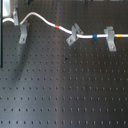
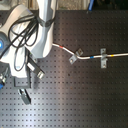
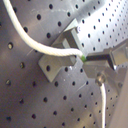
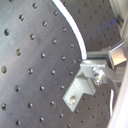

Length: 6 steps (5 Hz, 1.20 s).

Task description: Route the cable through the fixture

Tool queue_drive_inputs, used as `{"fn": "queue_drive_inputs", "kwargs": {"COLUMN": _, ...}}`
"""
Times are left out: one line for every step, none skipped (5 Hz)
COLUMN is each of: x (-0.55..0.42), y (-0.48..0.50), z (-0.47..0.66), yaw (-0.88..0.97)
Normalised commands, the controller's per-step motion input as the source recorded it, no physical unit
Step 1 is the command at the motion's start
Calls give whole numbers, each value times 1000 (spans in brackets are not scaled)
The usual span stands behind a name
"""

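Nearest in the first exterior view lies the bare stretch of the black perforated bench. Beyond it three grey clips stand in a row. The fixture is at the first exterior view's left. A slanted clip stands in the middle and a T-topped clip at the first exterior view's right.

The cable comes in from the first exterior view's right, with its yellow band just past the T-topped clip. It crosses that clip's top, shows a blue band between the two clips, and meets the slanted clip's top. From there it climbs past a red-orange band and arcs behind and above the fixture.

At the far left of the first exterior view the arc drops to the hand. Too little of the hand shows to tell whether it is wide, narrow or gripping the cable.

In the second wrist view the cable crosses the fixture's forked top, but I cannot tell whether it sits in the fork. A grey finger shows just beside the fixture.

In the second exterior view the white arm covers the fixture.
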Motion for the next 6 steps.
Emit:
{"fn": "queue_drive_inputs", "kwargs": {"x": 15, "y": 1, "z": 0, "yaw": 768}}
{"fn": "queue_drive_inputs", "kwargs": {"x": 0, "y": -26, "z": 0, "yaw": 831}}
{"fn": "queue_drive_inputs", "kwargs": {"x": -5, "y": -32, "z": 1, "yaw": 854}}
{"fn": "queue_drive_inputs", "kwargs": {"x": -13, "y": -32, "z": 1, "yaw": 857}}
{"fn": "queue_drive_inputs", "kwargs": {"x": -30, "y": -27, "z": 1, "yaw": 848}}
{"fn": "queue_drive_inputs", "kwargs": {"x": -33, "y": -28, "z": 1, "yaw": 863}}
